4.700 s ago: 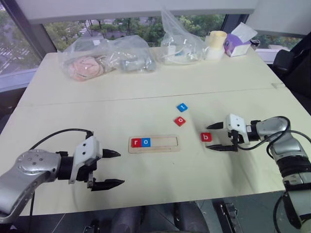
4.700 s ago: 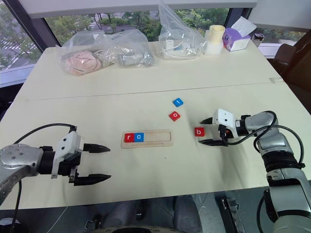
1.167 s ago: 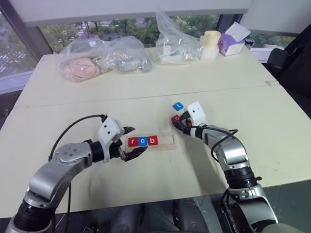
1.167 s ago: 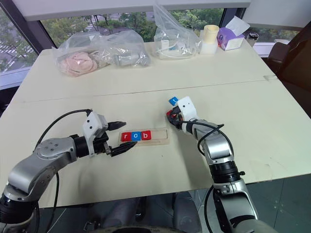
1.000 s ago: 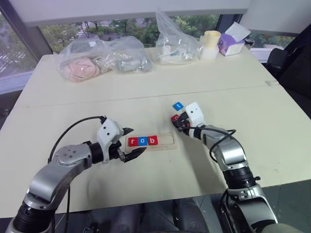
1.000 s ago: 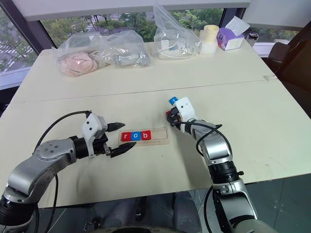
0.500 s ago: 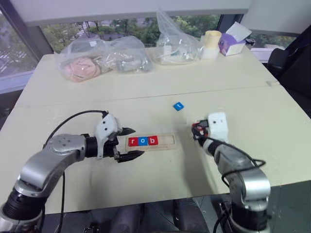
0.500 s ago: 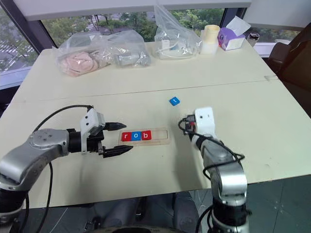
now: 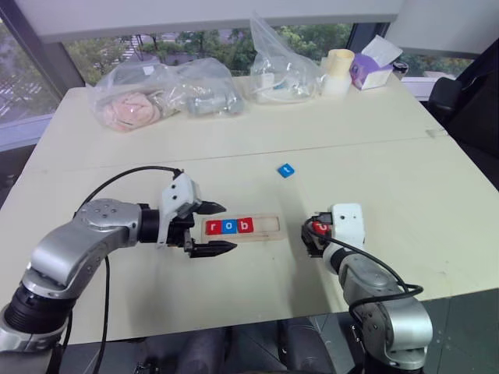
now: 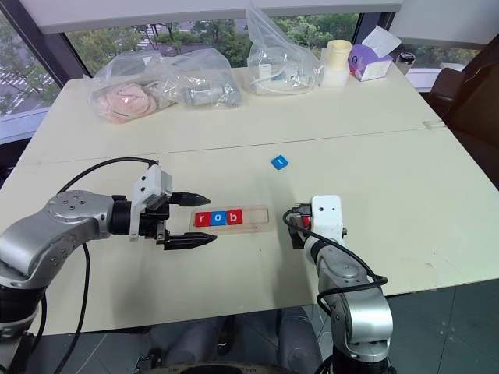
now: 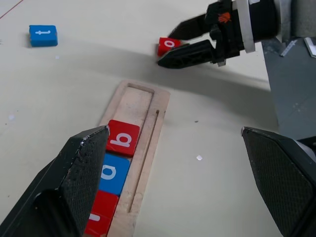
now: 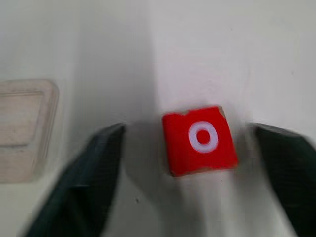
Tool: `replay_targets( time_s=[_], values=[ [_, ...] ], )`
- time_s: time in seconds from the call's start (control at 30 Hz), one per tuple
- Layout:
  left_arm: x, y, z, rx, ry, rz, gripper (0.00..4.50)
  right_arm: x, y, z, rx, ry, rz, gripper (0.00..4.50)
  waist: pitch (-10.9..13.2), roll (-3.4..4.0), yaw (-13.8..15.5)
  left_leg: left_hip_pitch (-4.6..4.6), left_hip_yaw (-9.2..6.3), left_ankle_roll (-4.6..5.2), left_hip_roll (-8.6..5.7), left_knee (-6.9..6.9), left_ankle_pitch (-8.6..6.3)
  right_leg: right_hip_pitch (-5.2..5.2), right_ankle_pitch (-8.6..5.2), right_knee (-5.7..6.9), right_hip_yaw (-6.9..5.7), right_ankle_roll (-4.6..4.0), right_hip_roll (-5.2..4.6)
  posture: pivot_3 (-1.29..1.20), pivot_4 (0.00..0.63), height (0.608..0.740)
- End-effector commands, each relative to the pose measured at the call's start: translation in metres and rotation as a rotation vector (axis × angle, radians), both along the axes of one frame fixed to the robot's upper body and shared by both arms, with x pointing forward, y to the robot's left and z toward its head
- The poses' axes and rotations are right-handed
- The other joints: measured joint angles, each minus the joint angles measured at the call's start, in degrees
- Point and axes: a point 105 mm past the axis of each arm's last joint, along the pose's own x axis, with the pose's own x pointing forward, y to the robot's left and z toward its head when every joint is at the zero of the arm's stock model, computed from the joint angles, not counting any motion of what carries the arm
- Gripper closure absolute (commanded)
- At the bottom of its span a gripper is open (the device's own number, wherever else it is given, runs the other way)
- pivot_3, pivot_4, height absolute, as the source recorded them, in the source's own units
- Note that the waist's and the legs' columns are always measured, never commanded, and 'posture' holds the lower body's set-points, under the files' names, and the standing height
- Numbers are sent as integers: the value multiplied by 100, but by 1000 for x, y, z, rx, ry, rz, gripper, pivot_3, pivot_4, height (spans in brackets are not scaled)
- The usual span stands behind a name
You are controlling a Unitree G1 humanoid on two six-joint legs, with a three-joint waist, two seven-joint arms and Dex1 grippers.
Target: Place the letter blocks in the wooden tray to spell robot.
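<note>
The wooden tray (image 9: 267, 227) lies mid-table with three letter blocks in its left part: red r (image 9: 214, 227), blue o (image 9: 229, 227), red b (image 9: 245, 226). Its right part is bare wood. A red o block (image 12: 200, 138) lies flat on the table just right of the tray. My right gripper (image 9: 312, 236) is open, with a finger on either side of that block and a gap on both sides. A blue t block (image 9: 286, 169) lies farther back. My left gripper (image 9: 226, 227) hovers open at the tray's left end, holding nothing.
Along the far side of the table sit three clear plastic bags (image 9: 164, 89) (image 9: 282, 66), a pale yellow cup (image 9: 341, 70) and a purple tissue box (image 9: 373, 68). The table's near edge (image 9: 257, 319) runs much closer to me than both grippers.
My right gripper brought the red o block back from beside the blue t to the spot right of the tray, then opened. The left gripper has moved across and risen a little at the tray's left end.
</note>
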Motion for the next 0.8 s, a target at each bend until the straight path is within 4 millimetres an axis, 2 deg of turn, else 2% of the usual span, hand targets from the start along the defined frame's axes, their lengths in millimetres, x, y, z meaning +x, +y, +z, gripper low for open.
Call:
replay_targets(
  time_s=[0.03,0.13,0.2,0.27,0.4,0.6,0.8],
  values=[
    [3,16,7,15,-24,35,0,13,-11,43,-47,-208,64,28,1,1,-7,0,1,0,0,1,0,0,0,0,0,0,0,0,150,740],
    [-4,24,6,39,-12,0,0,23,-17,62,-60,-297,272,28,1,-1,-3,0,4,0,0,0,0,2,-1,-3,-1,1,0,0,150,740],
    [-15,26,8,49,3,-60,0,16,-21,64,-79,-297,587,28,4,0,16,0,3,1,0,-2,0,7,-2,-8,-3,2,0,0,150,740],
    [-23,28,10,62,6,-104,0,8,-36,57,-120,-225,819,28,8,-1,23,-3,22,7,-3,1,-4,20,-4,-22,-9,6,-5,0,150,740],
    [-30,30,12,89,7,-139,0,1,-54,39,-163,-59,1073,28,9,-3,10,-2,26,13,-1,3,-7,33,-3,-37,-16,5,-8,0,150,740],
    [-33,38,5,118,9,-77,0,21,-70,18,-331,7,1240,28,13,-7,-32,8,36,13,13,4,-7,30,5,-27,-10,-8,0,0,150,740],
    [-46,40,5,103,34,-23,0,34,-68,2,-372,16,1336,28,19,-19,17,2,25,12,9,5,-7,28,12,-29,-6,-17,-4,0,150,740]
  ],
)
